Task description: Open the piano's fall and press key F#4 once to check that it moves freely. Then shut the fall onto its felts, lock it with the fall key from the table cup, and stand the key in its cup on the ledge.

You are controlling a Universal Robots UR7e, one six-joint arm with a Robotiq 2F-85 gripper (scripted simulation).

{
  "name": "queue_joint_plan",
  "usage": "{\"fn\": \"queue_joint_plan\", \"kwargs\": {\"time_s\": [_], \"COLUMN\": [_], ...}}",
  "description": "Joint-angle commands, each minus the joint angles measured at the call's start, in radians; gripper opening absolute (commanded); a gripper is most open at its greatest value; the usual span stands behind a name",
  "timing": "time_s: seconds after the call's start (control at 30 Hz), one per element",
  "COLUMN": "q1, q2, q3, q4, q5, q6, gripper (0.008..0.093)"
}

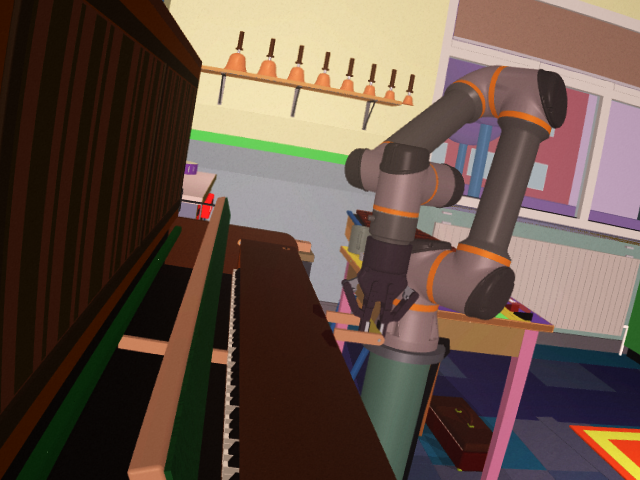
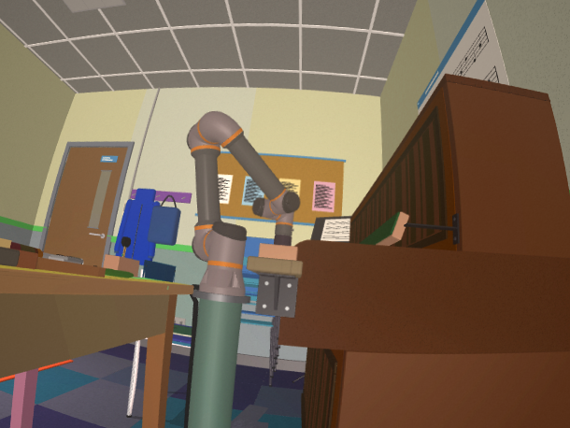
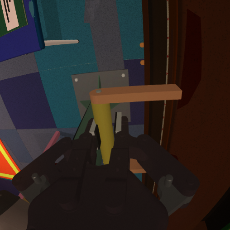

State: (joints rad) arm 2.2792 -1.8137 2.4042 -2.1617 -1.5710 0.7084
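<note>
A yellow bar runs out from under a tan wooden arm at the front of the piano. My gripper is over it with a finger pad on either side, closed on the bar. The tan arm reaches sideways from the piano's dark front rail. A grey screwed plate lies below it. The fall, a dark brown board, is shut. The keys show as a narrow row beside it. From the second side camera, the gripper is hidden behind the tan block.
Behind the arm stands a wooden table with pink legs and clutter on top. A brown case lies on the floor under it. The robot's green pedestal stands close to the piano front. A shelf of bells hangs on the far wall.
</note>
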Motion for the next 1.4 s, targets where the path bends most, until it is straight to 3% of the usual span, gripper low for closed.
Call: {"fn": "queue_joint_plan", "kwargs": {"time_s": [0.0,0.2,1.37], "q1": [0.0,0.0,0.0], "q2": [0.0,0.0,0.0], "q3": [0.0,0.0,-0.001], "q4": [-0.001,-0.001,0.0], "q5": [0.0,0.0,0.0], "q6": [0.0,0.0,0.0], "gripper": [0.0195,0.008,0.008]}}
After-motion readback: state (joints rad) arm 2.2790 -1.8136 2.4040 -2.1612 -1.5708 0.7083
